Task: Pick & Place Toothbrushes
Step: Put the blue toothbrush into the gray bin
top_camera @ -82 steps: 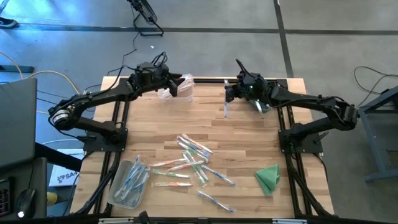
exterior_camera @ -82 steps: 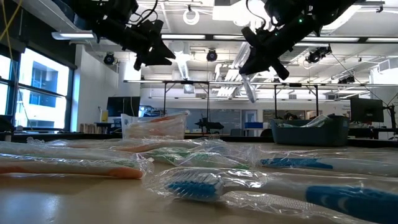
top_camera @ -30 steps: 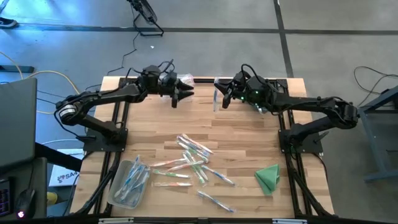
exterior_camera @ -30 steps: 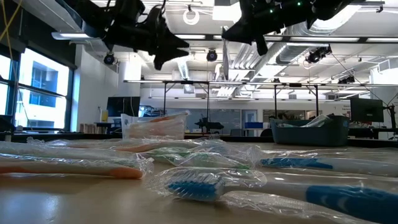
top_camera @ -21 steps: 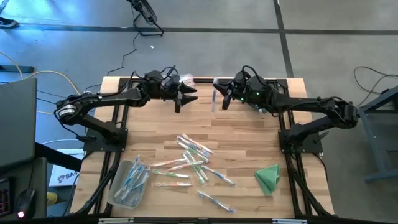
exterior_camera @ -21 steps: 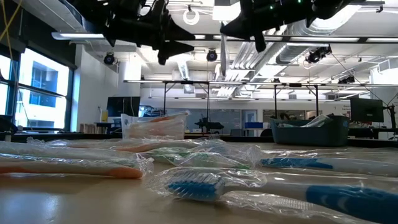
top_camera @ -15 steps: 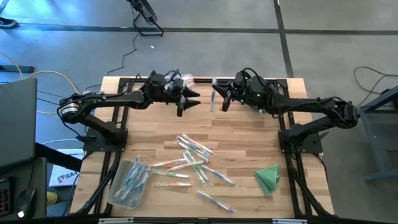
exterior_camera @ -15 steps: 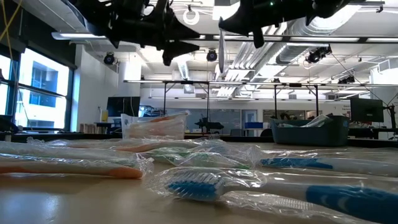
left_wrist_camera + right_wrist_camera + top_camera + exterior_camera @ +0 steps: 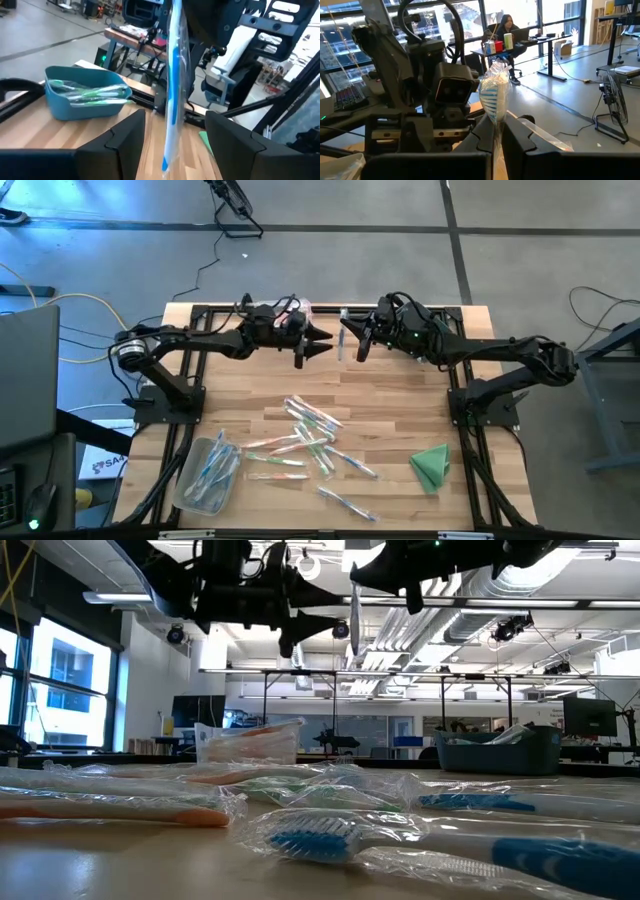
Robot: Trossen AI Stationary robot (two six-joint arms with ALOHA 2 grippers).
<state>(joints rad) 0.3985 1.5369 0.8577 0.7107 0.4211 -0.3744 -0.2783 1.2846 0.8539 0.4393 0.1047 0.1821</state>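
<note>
- My right tool [image 9: 352, 338] pinched a wrapped blue toothbrush [image 9: 172, 75] upright, mid-air over the tabletop's [image 9: 400, 420] far edge.
- My left tool [image 9: 322, 343] faced it, fingers [image 9: 127, 135] spread wide, not yet touching.
- Risks, as I judged them: closing on slippery wrap alone, or one side releasing early, could drop it.
- Other toothbrushes [image 9: 305, 440] lay scattered mid-table.

Above the table's [image 9: 400, 380] far edge, the left gripper [image 9: 322, 346] faces the right gripper [image 9: 350, 340], a wrapped toothbrush [image 9: 341, 338] hanging between them. Loose toothbrushes [image 9: 308, 438] lie mid-table toward the near edge, a bin [image 9: 205, 476] at their left, a folded cloth [image 9: 431, 465] at their right.
</note>
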